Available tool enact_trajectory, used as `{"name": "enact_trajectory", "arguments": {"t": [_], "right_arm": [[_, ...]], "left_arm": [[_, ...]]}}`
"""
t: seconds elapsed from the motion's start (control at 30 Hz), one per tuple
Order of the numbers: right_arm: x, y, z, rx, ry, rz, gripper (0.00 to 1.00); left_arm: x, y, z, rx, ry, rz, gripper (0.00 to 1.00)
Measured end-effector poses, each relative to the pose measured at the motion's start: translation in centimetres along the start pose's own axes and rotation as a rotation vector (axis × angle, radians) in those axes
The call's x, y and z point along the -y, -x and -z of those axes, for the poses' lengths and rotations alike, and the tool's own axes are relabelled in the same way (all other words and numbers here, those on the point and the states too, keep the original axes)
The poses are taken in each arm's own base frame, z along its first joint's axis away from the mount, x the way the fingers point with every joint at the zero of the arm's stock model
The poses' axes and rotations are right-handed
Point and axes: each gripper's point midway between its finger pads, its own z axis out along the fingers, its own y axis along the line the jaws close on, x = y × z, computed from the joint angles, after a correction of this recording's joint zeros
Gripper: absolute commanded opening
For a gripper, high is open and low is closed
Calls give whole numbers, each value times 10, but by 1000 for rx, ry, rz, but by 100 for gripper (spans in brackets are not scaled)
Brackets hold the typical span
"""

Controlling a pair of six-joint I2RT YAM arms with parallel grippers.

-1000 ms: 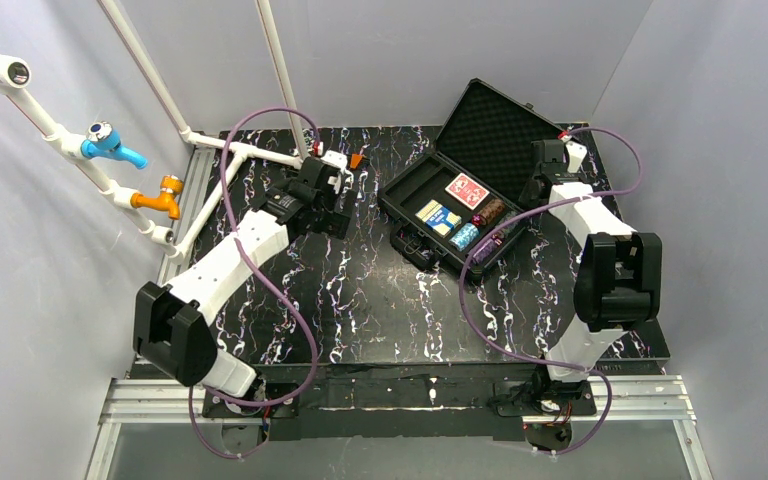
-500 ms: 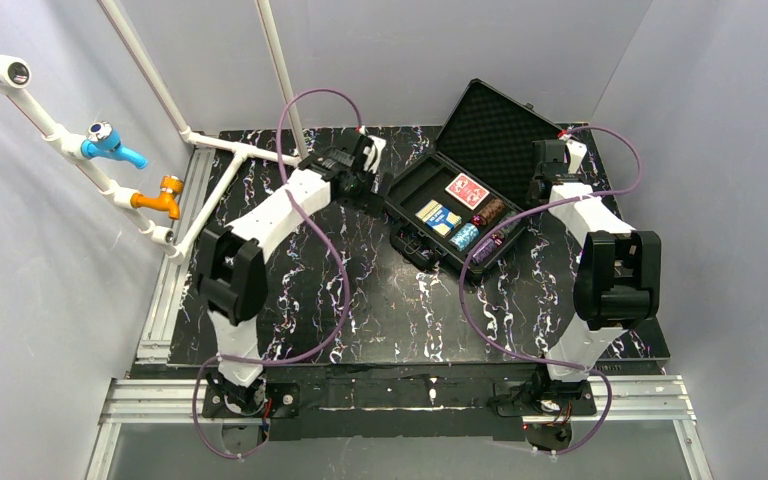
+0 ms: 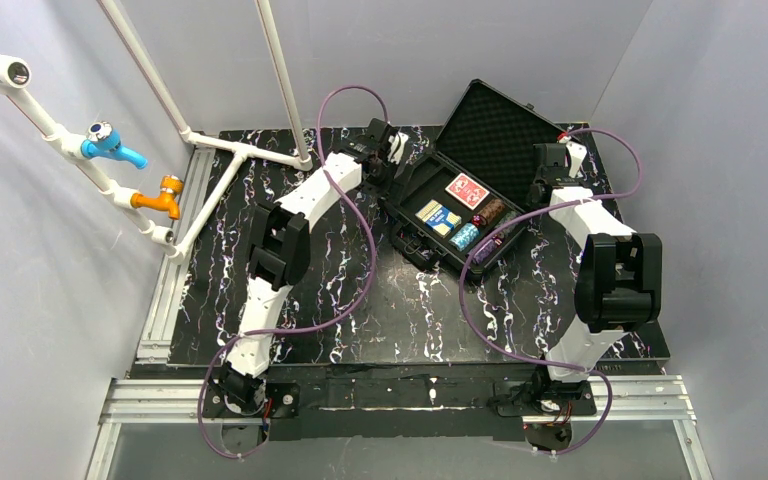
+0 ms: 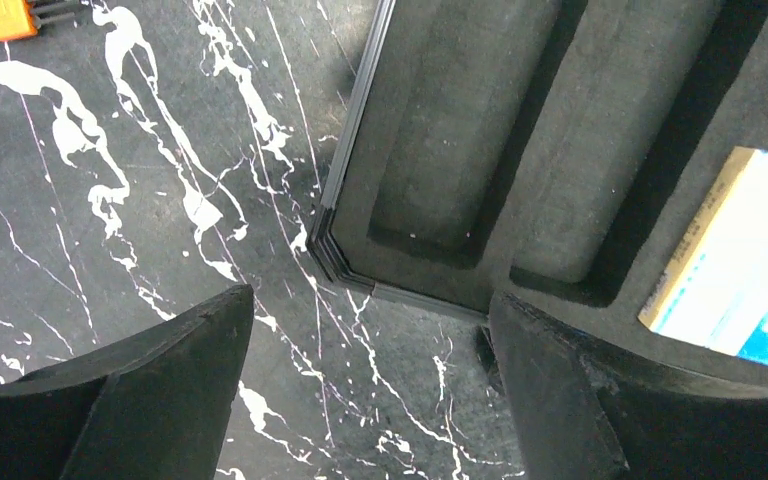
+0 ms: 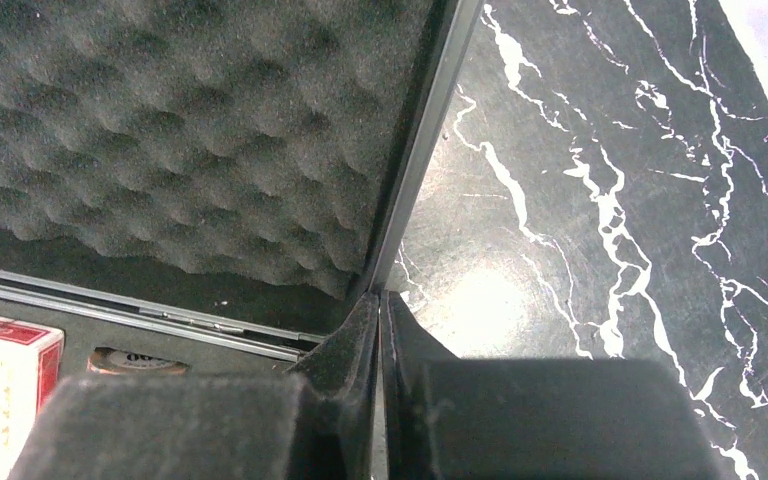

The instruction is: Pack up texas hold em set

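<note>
Black rectangular hard case (image 3: 410,185) open, far right on marbled black table (image 3: 360,290). Card decks (image 3: 467,190) and coloured chip stacks (image 3: 465,236) seated inside; left slots bare; dice unseen. Left gripper (image 4: 370,305) spread, empty, over case's left corner. Right gripper (image 5: 378,300) shut, empty, at foam-lined lid's right rim. Closing remains.

The surface (image 3: 360,290) is a black slab veined all over with white marble streaks, glossy enough to throw back a pale glare in the right wrist view. On its far right part lies the open black case (image 3: 407,192), set at a slant to the edges, its tray flat on the slab and one chamfered corner showing plainly in the left wrist view. A small orange piece (image 4: 5,15) lies on the slab apart from that corner, cut off by the frame edge, and a white pipe (image 3: 250,148) runs along the far left corner.
</note>
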Motion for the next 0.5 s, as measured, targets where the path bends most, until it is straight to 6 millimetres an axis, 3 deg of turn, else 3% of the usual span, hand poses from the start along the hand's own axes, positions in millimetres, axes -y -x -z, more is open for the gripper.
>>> {"name": "enact_trajectory", "arguments": {"t": [0.2,0.37,0.5], "right_arm": [[-1,-8,0,-18,19,4,10],[-2,-9,0,-23,26,5,10],[-2,-9,0,-24,27,6,9]], "left_arm": [[-2,6,-5,5,12,-2,78],[-6,13,-4,27,27,12,87],[-7,19,-3,44,29,42,88]]}}
